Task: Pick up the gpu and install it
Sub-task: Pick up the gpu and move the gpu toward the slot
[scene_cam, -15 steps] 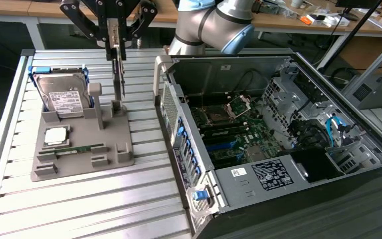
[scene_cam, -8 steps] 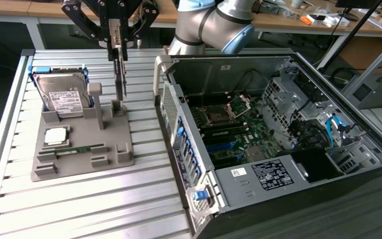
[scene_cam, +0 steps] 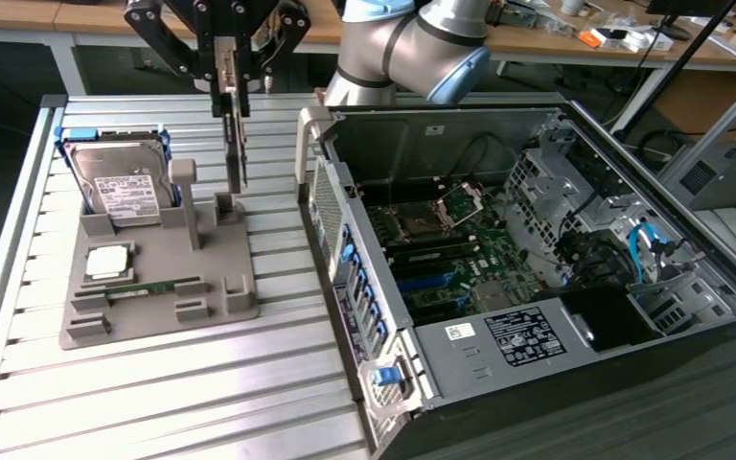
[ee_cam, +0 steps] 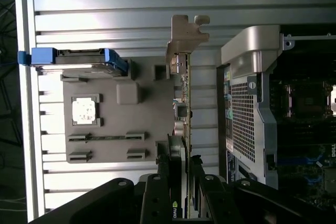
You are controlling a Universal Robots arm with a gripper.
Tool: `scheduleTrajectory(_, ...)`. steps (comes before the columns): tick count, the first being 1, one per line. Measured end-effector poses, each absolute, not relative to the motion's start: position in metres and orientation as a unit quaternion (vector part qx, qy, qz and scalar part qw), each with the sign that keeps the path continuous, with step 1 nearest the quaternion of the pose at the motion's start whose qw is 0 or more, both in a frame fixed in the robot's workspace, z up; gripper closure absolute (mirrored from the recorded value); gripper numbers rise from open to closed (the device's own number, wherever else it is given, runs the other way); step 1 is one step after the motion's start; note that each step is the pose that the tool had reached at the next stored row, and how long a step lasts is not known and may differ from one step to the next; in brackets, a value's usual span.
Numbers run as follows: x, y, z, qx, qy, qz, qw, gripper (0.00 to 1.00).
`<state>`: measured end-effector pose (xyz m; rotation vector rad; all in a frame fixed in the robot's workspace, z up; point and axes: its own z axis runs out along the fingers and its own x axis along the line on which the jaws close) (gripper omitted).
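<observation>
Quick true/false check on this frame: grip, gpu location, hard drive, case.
1. The fingers are clamped on the gpu. True.
2. The gpu is seated inside the computer. False: it hangs upright over the grey tray, outside the computer case.
3. The hard drive stands in the grey tray. True.
4. The computer case is closed. False: its side is open and the motherboard is exposed.
</observation>
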<state>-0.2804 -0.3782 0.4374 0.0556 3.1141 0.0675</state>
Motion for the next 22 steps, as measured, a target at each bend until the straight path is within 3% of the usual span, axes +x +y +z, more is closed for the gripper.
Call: scheduleTrajectory(22,-0.256,-0.378,0.437,0.018,1.0,0.022,0.013,0.73)
